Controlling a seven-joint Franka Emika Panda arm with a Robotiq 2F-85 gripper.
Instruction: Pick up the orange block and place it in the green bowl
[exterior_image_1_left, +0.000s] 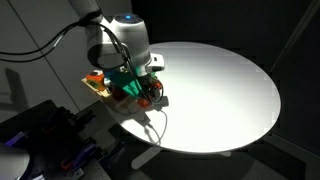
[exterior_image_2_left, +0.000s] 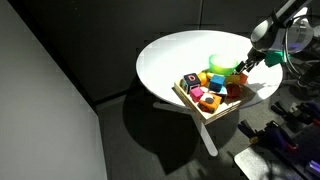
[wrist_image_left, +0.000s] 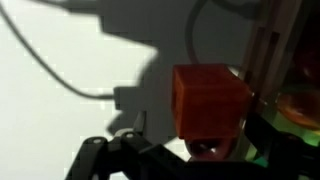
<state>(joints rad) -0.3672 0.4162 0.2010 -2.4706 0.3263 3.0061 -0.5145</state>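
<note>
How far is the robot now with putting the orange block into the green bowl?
Done: the arm has reached the orange block, which fills the wrist view close to the gripper. In hand: the gripper hangs beside the green bowl, over the table at the wooden tray's edge. Its fingers are open and do not clamp the block. Left: gripping and lifting the block, lowering it into the bowl and letting go.

The arm (exterior_image_1_left: 125, 35) is white with rounded, glossy segments and dark bands at the joints, and a blue-lit patch shows on top of the segment near the wrist. Black cables loop along it in both exterior views. The gripper (exterior_image_2_left: 243, 65) is black and angular. In the wrist view its fingers (wrist_image_left: 110, 158) appear as dark, jointed metal links, blurred and dimly lit.
</note>
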